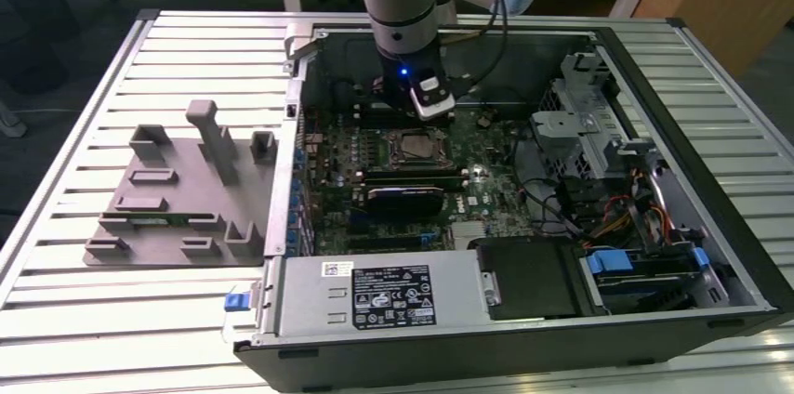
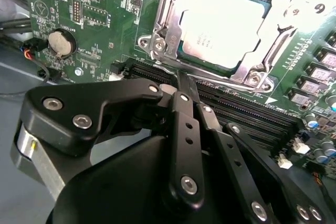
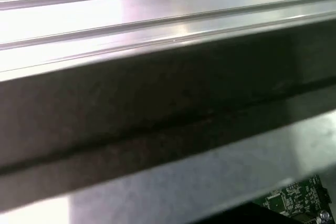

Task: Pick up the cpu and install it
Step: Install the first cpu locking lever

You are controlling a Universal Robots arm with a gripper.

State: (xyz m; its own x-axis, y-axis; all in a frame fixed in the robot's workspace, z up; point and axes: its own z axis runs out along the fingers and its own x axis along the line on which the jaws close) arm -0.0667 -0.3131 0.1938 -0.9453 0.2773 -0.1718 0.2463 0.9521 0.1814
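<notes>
A big metal table (image 1: pixel 74 180) with long ribs holds an open computer case (image 1: pixel 694 180) lying on its side. On the exterior view's left, a grey plastic tray (image 1: pixel 174 199) with small holders rests on the table beside the case. Inside the case lies a green board (image 2: pixel 94 19) full of tiny parts. The robot arm (image 1: pixel 403 4) reaches down into the case from above, near the back wall. A black block (image 1: pixel 403 197) sits on the board a little nearer the front, and a silver box (image 1: pixel 372 296) fills the front corner. The gripper (image 2: pixel 181 85) hangs just above the board, next to the socket (image 2: pixel 163 35), and its black fingers (image 2: pixel 184 124) are pressed together with nothing between them. The cpu (image 2: pixel 223 24) lies flat in the socket, with the metal frame around it. A round silver battery (image 2: pixel 61 43) sits on the board, well apart from the socket.
</notes>
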